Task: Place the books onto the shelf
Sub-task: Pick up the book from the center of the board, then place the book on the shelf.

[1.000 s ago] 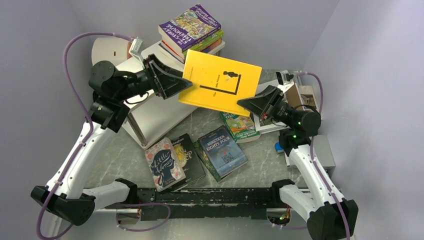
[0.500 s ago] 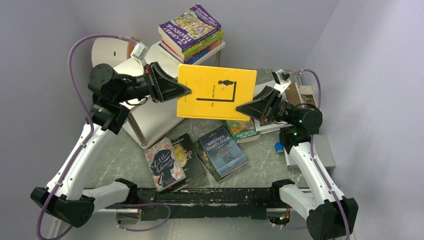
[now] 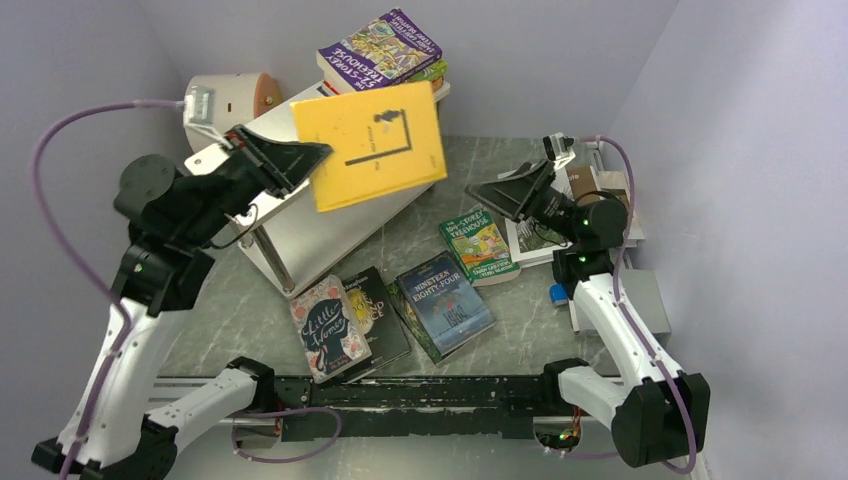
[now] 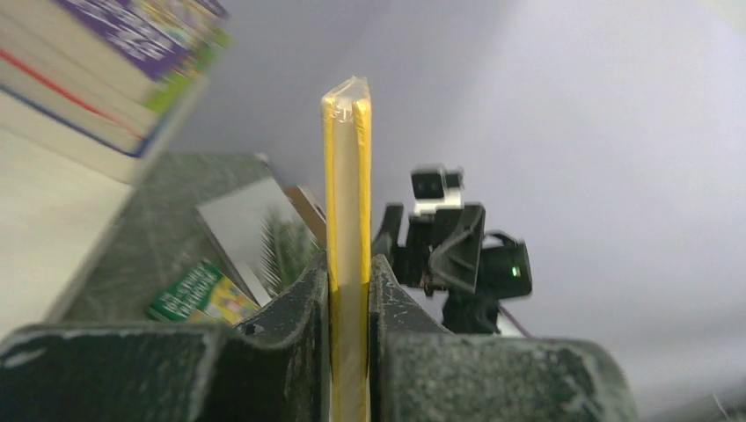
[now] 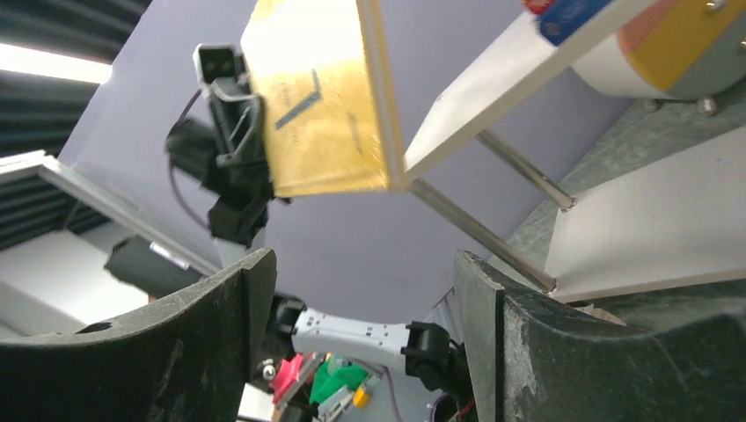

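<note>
Yellow book (image 3: 372, 143) hangs above the shelf (image 3: 320, 230), clamped by its edge in the left end effector (image 3: 312, 155) so it can be laid there; the right end effector (image 3: 480, 192) stands released, empty, well apart.

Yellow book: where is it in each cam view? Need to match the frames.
Top external: upper centre, yellow book tilted over the shelf, left gripper on its left edge.
Left wrist: centre, edge-on, clamped in the left gripper.
Right wrist: upper left of centre, cover showing.
Shared landmark: the white shelf, in all three.
</note>
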`<state>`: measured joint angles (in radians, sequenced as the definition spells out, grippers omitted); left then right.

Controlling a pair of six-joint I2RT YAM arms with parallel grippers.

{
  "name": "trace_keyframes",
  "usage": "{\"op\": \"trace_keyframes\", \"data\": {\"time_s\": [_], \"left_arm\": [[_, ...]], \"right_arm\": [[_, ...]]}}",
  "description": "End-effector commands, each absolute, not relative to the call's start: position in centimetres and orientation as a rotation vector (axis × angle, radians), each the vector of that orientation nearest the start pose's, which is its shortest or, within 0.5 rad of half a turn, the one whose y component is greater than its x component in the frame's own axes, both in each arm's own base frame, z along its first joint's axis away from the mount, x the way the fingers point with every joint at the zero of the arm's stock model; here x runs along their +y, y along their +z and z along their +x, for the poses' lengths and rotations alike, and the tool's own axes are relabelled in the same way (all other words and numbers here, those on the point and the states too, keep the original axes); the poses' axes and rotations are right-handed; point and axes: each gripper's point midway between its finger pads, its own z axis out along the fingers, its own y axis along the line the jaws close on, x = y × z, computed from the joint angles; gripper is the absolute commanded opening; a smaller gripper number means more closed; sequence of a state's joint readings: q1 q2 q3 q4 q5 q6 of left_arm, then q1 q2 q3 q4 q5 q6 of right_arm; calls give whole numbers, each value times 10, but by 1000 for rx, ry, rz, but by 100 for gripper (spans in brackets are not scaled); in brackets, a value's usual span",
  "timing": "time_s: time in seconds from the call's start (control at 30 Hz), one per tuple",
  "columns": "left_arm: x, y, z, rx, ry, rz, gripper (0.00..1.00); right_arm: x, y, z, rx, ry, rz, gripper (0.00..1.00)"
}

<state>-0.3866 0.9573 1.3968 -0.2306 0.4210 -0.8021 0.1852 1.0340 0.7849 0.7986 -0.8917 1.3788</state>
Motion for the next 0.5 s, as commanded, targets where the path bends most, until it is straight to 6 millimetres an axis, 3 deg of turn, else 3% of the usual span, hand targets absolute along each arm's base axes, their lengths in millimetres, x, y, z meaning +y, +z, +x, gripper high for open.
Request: {"op": "trace_keyframes", "data": {"time_s": [0.0, 0.13, 0.23, 0.33, 0.47], "left_arm": [[-131, 545, 233, 1334, -1019, -253, 5], [-77, 547, 216, 1265, -827, -420, 5], [-49, 540, 207, 1263, -696, -491, 5], [-40, 531, 211, 1284, -628, -522, 5], [-48, 518, 228, 1333, -611, -523, 5]], "right_arm": [[206, 391, 265, 1494, 1724, -1, 77], [204, 383, 268, 1512, 1705, 33, 77], [203, 381, 268, 1525, 1673, 41, 76], [201, 377, 269, 1535, 1657, 57, 76], [202, 372, 267, 1543, 1677, 68, 75]]}}
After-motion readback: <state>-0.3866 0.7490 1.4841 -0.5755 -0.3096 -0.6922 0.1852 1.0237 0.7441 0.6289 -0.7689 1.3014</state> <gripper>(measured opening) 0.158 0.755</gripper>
